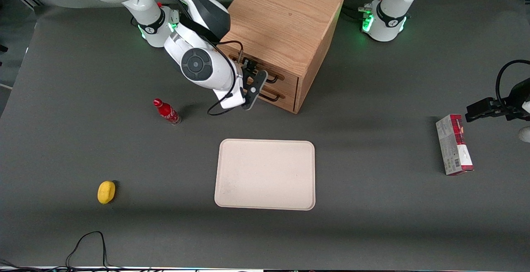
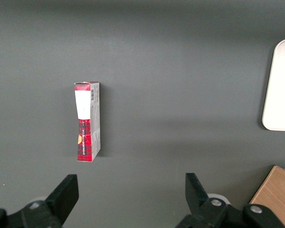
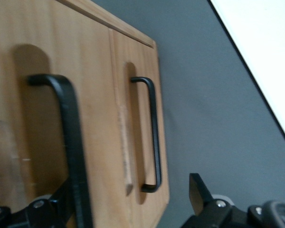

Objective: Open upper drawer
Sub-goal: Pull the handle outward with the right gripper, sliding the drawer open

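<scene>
The wooden cabinet [image 1: 285,19] stands at the back of the table. Its upper drawer [image 1: 288,77] sits flush in the cabinet, with its black bar handle [image 1: 273,79] across the front. The lower drawer [image 1: 285,99] is below it. My right gripper [image 1: 253,87] is open, right in front of the drawer fronts. In the right wrist view the upper drawer [image 3: 97,118] fills the left part of the frame and its handle [image 3: 71,123] runs down just inside one of my fingers [image 3: 61,204]. The gripper [image 3: 130,199] spans the wood between that handle and the lower drawer's handle [image 3: 153,133]. It holds nothing.
A cream tray [image 1: 265,174] lies nearer the front camera than the cabinet. A small cola bottle [image 1: 167,111] stands beside my arm. A yellow fruit [image 1: 106,192] lies nearer the camera. A red and white carton [image 1: 453,144] lies toward the parked arm's end.
</scene>
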Controlling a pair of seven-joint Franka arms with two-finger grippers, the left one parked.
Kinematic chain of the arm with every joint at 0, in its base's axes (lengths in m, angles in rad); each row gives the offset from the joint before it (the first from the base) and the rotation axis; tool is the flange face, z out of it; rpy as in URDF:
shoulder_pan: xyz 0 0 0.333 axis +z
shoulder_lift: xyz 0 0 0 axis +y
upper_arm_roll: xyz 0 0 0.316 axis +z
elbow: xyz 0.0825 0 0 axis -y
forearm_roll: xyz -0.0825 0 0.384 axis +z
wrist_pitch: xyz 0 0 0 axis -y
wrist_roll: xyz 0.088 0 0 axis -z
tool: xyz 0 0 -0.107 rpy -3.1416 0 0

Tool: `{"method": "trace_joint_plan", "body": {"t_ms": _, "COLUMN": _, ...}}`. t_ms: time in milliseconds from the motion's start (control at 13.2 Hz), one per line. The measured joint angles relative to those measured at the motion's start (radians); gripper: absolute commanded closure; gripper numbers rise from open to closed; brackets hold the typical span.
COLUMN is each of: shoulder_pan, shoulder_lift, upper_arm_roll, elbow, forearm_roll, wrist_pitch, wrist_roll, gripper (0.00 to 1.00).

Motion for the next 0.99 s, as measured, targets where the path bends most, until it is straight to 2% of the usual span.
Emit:
{"method": "trace_joint_plan", "body": {"t_ms": 380, "shoulder_pan": -0.003, "shoulder_lift": 0.010, "upper_arm_roll": -0.015, "elbow": 0.023, "forearm_roll": -0.062, "wrist_pitch": 0.028, "wrist_roll": -0.018, "gripper": 0.00}}
{"method": "trace_joint_plan", "body": {"t_ms": 987, "shoulder_pan": -0.013, "shoulder_lift": 0.033, "upper_arm_roll": -0.194, "elbow": 0.143, "forearm_roll": -0.069, "wrist_pitch": 0.031, "wrist_roll": -0.191, "gripper": 0.00}}
